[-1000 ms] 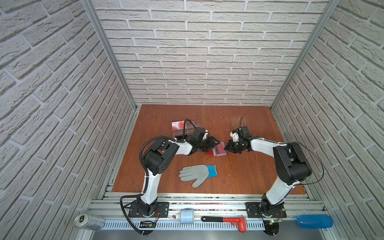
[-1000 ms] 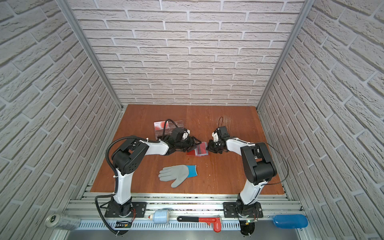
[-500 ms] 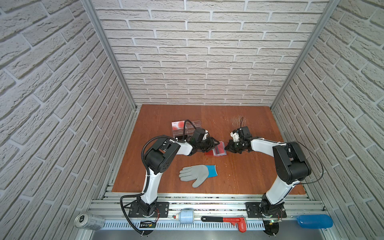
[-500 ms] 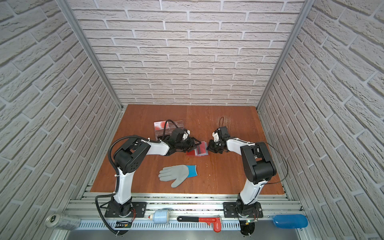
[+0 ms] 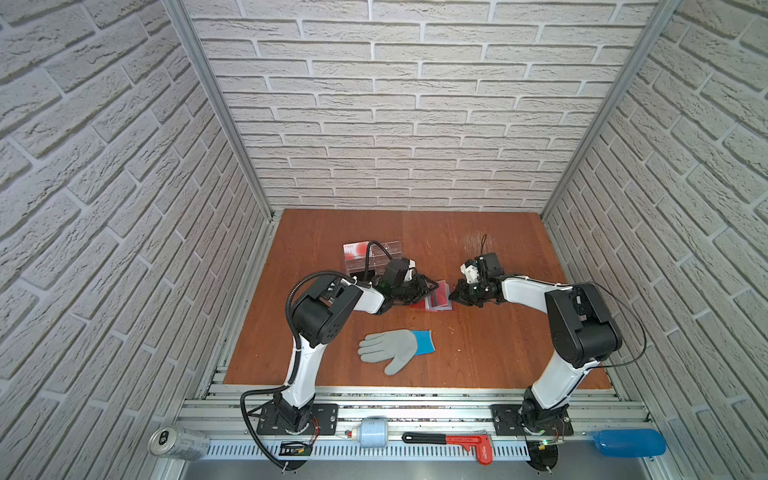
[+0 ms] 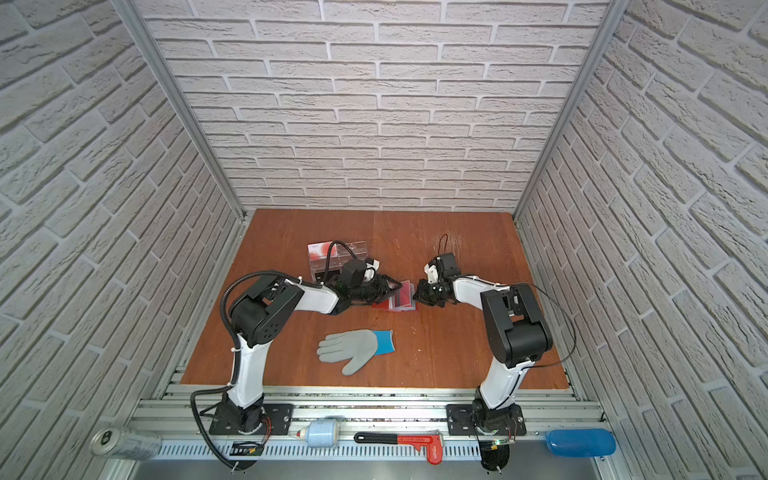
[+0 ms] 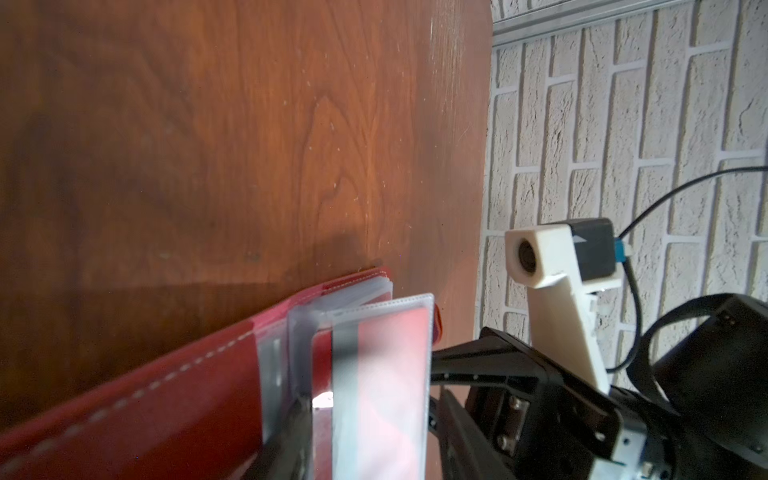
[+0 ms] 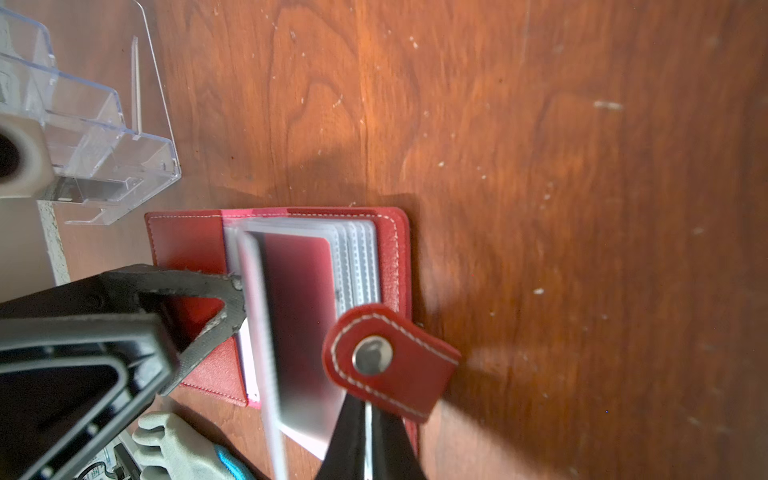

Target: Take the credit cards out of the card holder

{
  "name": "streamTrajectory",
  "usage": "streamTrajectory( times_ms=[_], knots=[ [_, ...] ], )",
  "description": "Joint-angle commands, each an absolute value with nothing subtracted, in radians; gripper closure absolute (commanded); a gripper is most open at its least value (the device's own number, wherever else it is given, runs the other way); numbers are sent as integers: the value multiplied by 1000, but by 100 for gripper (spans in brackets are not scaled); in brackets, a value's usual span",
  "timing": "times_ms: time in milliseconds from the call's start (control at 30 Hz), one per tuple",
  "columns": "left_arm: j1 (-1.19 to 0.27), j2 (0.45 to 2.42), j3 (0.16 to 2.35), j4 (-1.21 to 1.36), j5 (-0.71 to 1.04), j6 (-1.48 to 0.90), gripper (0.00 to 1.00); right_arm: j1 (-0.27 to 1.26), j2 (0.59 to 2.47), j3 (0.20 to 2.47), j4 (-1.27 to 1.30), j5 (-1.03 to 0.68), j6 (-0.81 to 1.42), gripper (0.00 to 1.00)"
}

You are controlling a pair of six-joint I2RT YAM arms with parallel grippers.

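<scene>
The card holder (image 5: 436, 300) (image 6: 401, 301), a dark red booklet with clear sleeves, lies open mid-table. In the right wrist view one sleeve stands up with a dark red credit card (image 8: 299, 324) inside it. My left gripper (image 5: 430, 286) (image 7: 370, 419) is open, with a jaw on each side of that sleeve (image 7: 382, 374). One of its fingers (image 8: 220, 299) touches the sleeve's side. My right gripper (image 5: 453, 296) (image 8: 365, 411) is shut on the holder's snap strap tab (image 8: 386, 357), which is lifted off the wood.
A clear acrylic stand (image 5: 374, 257) (image 8: 91, 137) holding a white card with red circles (image 5: 355, 249) sits just behind the left arm. A grey glove with a blue cuff (image 5: 395, 349) lies in front of the holder. A can, a wrench and a bottle rest on the front rail.
Both arms stay almost in place at the card holder. The left gripper's jaws have drawn closer round the raised sleeve, and the right gripper has closed fully on the strap tab.
</scene>
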State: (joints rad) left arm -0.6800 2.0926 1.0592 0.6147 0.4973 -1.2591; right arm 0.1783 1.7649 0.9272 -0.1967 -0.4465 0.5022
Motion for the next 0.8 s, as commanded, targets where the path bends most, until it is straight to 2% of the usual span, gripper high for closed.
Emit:
streamTrajectory(
  times_ms=[0,167,400,767],
  knots=[
    [-686,2108,1048,724,523,-1264,52,183,1751,897,-219,-420,506,91],
    [-689,2108,1045,724,522,-1266,52,178,1695,905,-241,-415,508,87],
    [-693,2111,1046,721,517,-1267,52,178,1635,907,-231,-420,522,71],
    [-696,2113,1037,725,515,-1269,53,178,1733,942,-218,-429,531,73]
  ],
)
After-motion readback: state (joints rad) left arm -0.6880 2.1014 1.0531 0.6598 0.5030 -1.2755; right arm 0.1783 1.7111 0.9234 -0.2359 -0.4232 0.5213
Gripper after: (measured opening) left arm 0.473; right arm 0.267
